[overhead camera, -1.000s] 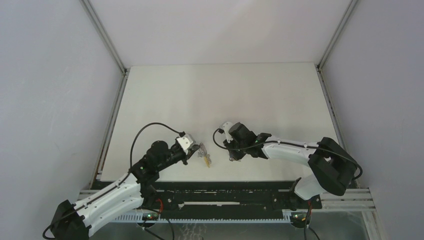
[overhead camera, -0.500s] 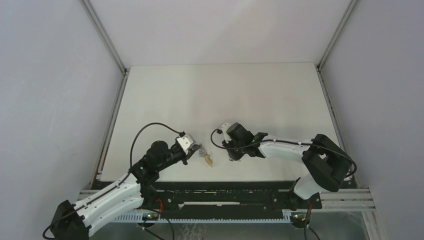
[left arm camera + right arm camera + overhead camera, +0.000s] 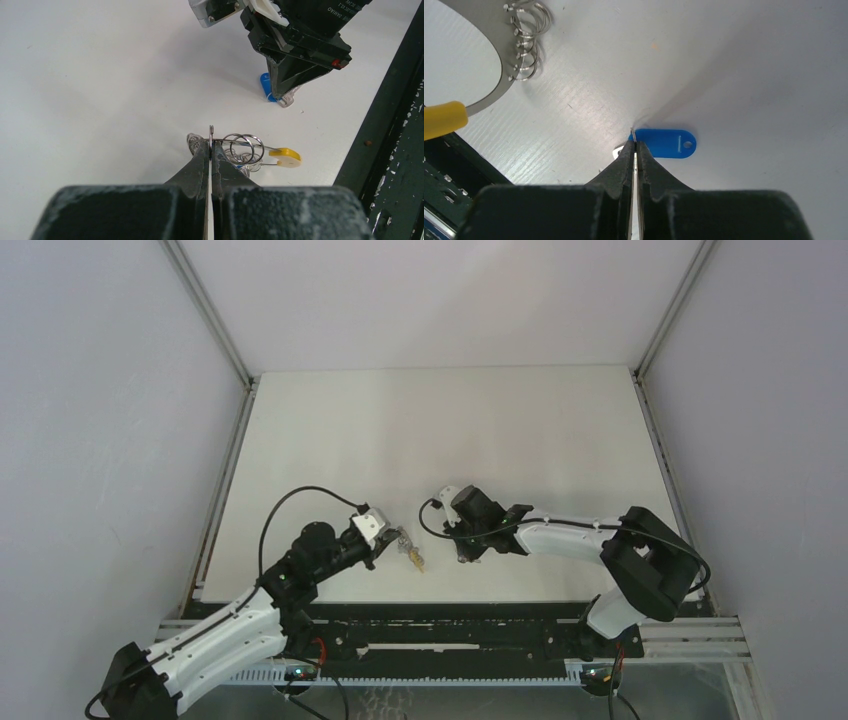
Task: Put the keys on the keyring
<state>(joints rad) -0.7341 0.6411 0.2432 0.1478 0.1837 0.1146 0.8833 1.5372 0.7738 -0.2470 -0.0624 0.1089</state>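
Left claw (image 3: 211,145): shut, its tips pinching the thin metal band of the keyring (image 3: 242,147) edge-on; the ring is carried well above the table (image 3: 450,420), near the front edge, with its cluster of small wire loops (image 3: 246,144) and its yellow section (image 3: 285,156) standing out beyond the tips toward the other arm; judged purpose, to present an unobstructed stretch of the ring so that a key can be threaded on. Right claw (image 3: 634,145): shut, pointing down at the table, with a sliver of metal showing between its tips at the end of the key (image 3: 666,143); the blue head lies flat on the table beyond the tips, its hole exposed; the grip appears to be on the metal end, though how firmly cannot be told. The key sits a short way to the right of the keyring, apart from it; only this one key is visible. Assessment: pick-up stage; nothing threaded yet. Next requirement: lift the key and bring it across to the ring. Risk: so small a purchase may let the key twist or slip.
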